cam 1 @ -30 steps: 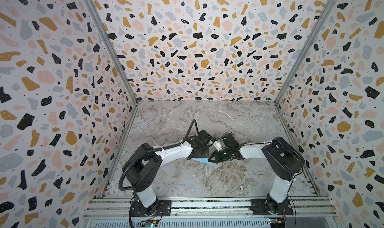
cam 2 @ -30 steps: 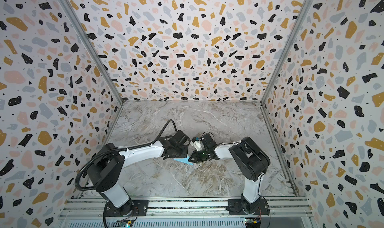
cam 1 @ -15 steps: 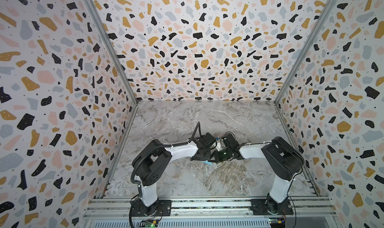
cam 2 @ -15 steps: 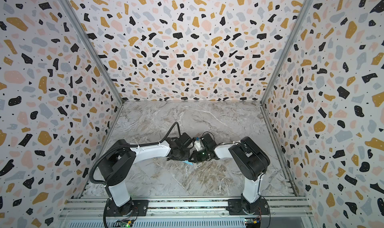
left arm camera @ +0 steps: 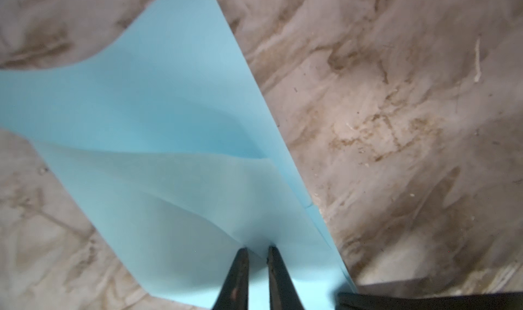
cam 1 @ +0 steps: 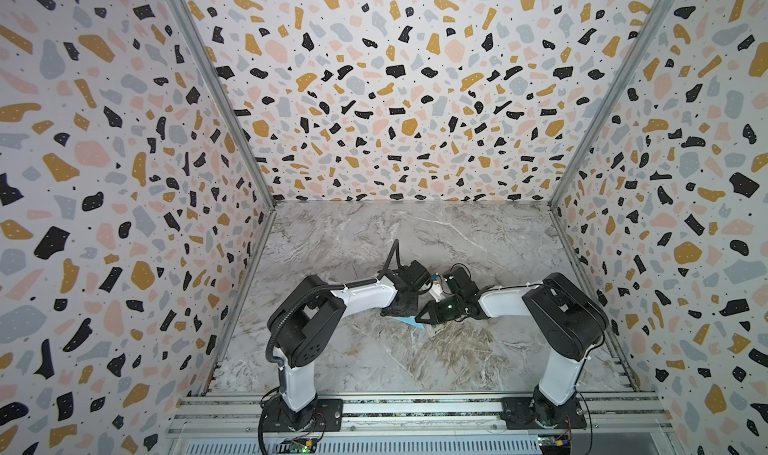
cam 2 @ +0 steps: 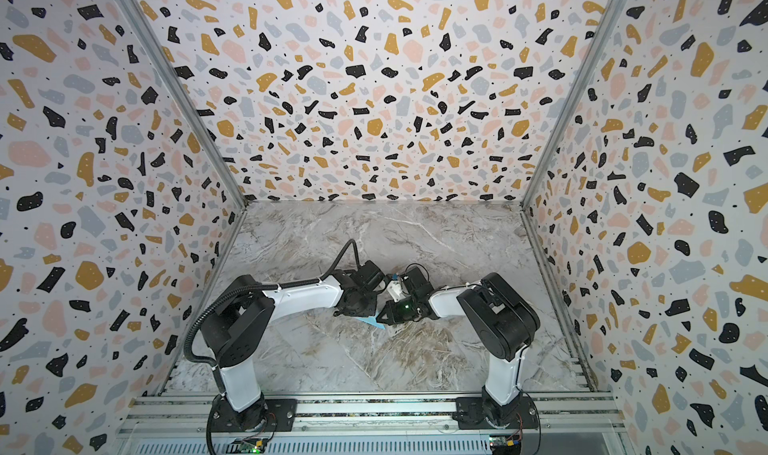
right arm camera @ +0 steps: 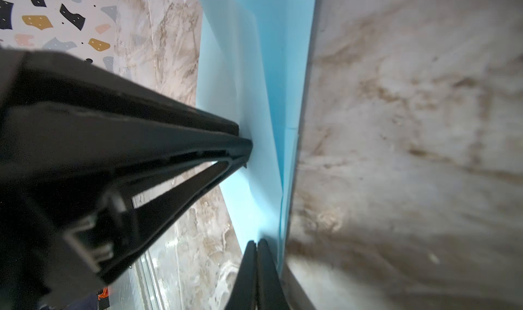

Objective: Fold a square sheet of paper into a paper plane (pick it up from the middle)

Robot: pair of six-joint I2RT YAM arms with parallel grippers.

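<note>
Paper, folded, edge pinched in right tool — left tool barely parted astride crease

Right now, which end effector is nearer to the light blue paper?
Right, narrowly. The right end effector is shut on the paper; the left end effector straddles a raised fold of it, jaws slightly apart.

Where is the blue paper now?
In both top views, the blue paper sits centrally on the table, mostly hidden where the left pincer and right pincer meet.
</note>
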